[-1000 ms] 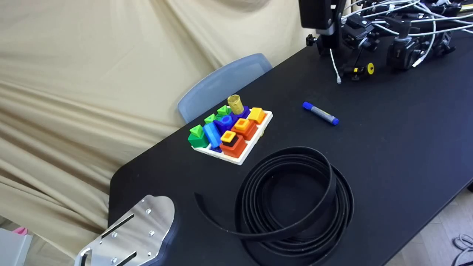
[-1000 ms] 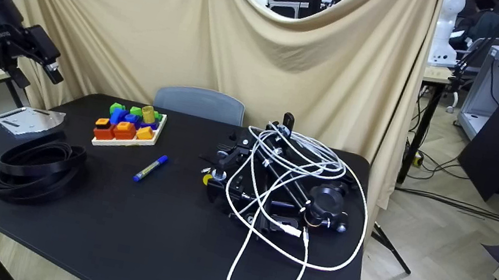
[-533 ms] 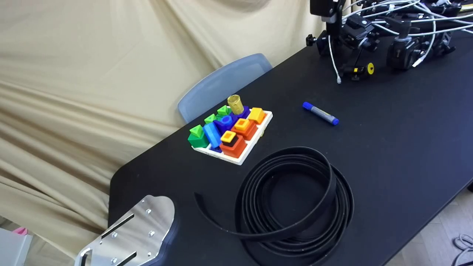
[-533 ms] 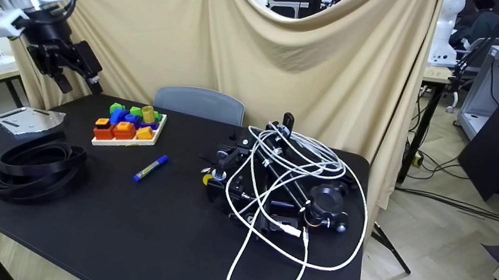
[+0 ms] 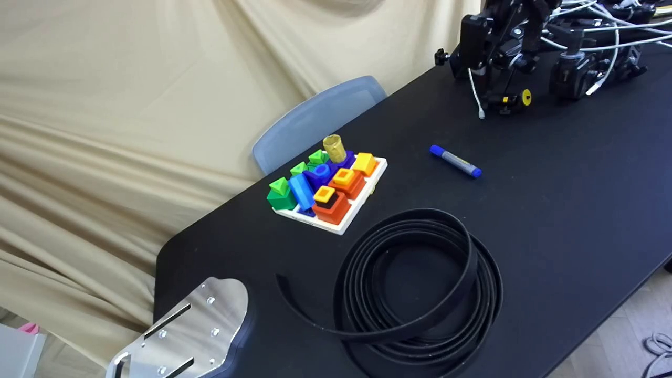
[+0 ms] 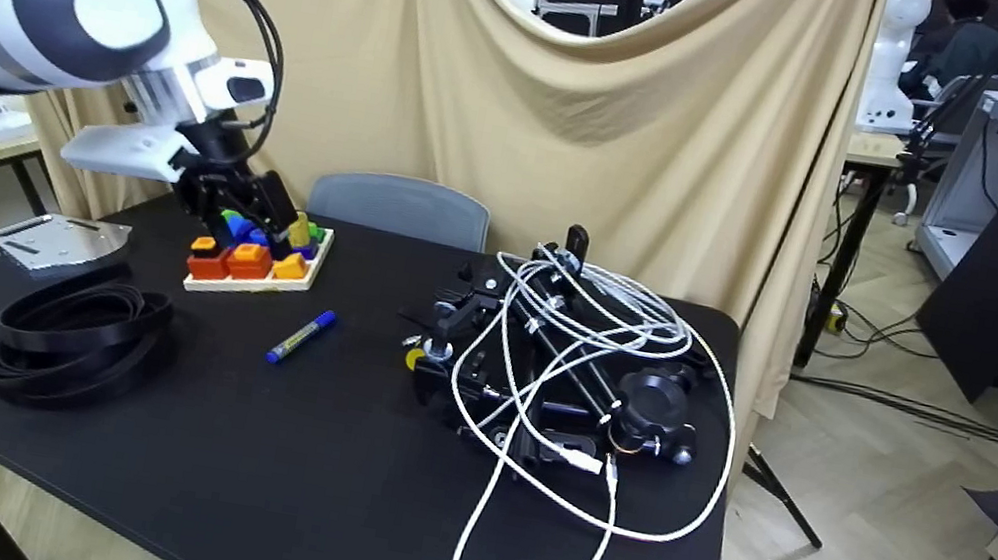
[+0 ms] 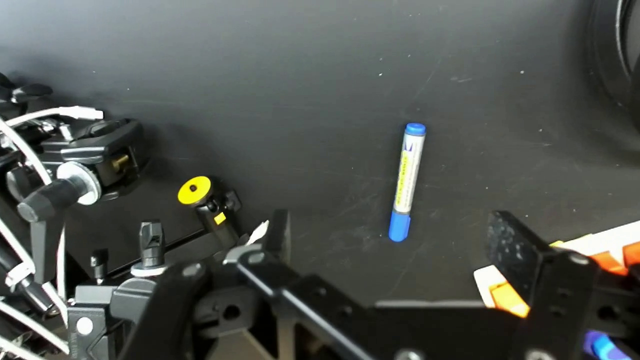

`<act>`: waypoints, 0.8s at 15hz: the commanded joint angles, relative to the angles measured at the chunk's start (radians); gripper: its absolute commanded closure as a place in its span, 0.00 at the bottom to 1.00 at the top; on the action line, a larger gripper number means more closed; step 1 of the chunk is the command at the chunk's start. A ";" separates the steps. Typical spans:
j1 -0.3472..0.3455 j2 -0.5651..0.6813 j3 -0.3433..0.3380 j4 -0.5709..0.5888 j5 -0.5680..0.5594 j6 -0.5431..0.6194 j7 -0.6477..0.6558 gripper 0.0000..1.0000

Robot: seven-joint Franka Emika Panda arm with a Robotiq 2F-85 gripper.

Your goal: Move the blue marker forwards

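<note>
The blue marker (image 5: 455,161) lies flat on the black table, with a grey-white barrel and blue ends. It also shows in an exterior view (image 6: 301,337) and in the wrist view (image 7: 407,175). My gripper (image 7: 391,217) is open and empty, its fingers (image 7: 515,250) wide apart. In the wrist view the marker's capped end shows in the gap between them, but the gripper is still above the table. In an exterior view my gripper (image 6: 250,240) overlaps the toy blocks in the picture. In an exterior view it is partly cut off at the top.
A white tray of colourful blocks (image 5: 344,191) stands beside the marker. A black strap coil (image 5: 415,294) lies near it, with a metal plate (image 5: 194,325) beyond. Black clamps and stands with white cables (image 6: 576,364) lie on the marker's other side. A chair (image 6: 399,208) stands behind the table.
The arm has moved from the upper left towards the right and downwards in an exterior view, now nearer the marker. The gripper stays open. The marker, blocks and coil have not moved.
</note>
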 commanded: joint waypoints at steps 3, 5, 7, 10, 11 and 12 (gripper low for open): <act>0.020 0.029 -0.025 0.002 0.002 0.013 -0.006 0.00; 0.022 0.018 -0.024 0.002 0.002 0.011 -0.006 0.00; 0.020 0.033 -0.025 0.008 -0.005 0.020 0.008 0.00; 0.018 0.104 -0.034 0.026 0.009 0.068 -0.003 0.00; 0.020 0.137 -0.037 0.039 0.030 0.076 -0.021 0.00; 0.021 0.166 -0.039 0.050 0.052 0.086 -0.038 0.00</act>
